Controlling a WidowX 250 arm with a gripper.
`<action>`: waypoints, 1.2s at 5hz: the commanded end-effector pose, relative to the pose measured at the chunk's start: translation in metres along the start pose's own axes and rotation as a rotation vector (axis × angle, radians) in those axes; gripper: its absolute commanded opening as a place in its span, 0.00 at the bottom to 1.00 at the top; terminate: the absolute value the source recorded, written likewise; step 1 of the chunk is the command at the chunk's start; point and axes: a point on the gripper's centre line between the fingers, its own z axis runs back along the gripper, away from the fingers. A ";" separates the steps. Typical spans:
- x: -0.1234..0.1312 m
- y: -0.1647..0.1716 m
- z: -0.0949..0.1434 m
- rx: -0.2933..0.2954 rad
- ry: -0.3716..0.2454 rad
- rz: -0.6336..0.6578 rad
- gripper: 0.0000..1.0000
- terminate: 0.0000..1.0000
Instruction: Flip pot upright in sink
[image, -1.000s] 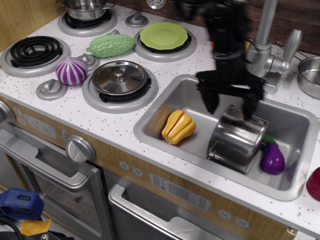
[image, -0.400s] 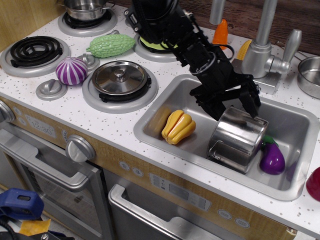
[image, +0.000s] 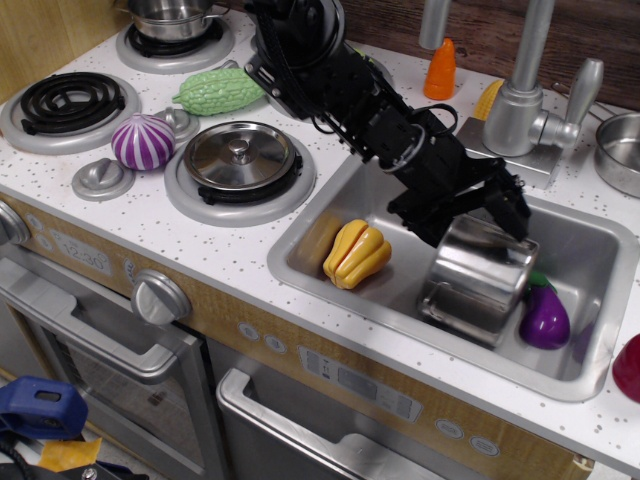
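Note:
The shiny steel pot (image: 478, 285) lies tilted in the right half of the sink (image: 300, 262), one end up towards the back and the other down towards the front. My black gripper (image: 478, 222) reaches in from the upper left and sits at the pot's raised end. Its fingers (image: 514, 205) stand apart on either side of that end. I cannot see whether the fingers touch the pot. The pot rests on the sink floor.
A yellow squash (image: 356, 253) lies in the sink's left part and a purple eggplant (image: 543, 316) to the pot's right. The faucet (image: 520, 100) stands behind the sink. A lid (image: 238, 155), a purple onion (image: 142, 140) and a green gourd (image: 222, 90) are on the stovetop.
The arm has swung from above the sink to reach in from the upper left, and the gripper is still at the pot's raised end. The pot has barely moved.

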 end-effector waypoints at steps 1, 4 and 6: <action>0.010 -0.021 -0.005 -0.032 -0.105 0.003 0.00 0.00; 0.013 -0.023 -0.020 0.269 -0.020 -0.084 0.00 0.00; 0.016 -0.021 -0.020 0.434 0.046 -0.130 0.00 0.00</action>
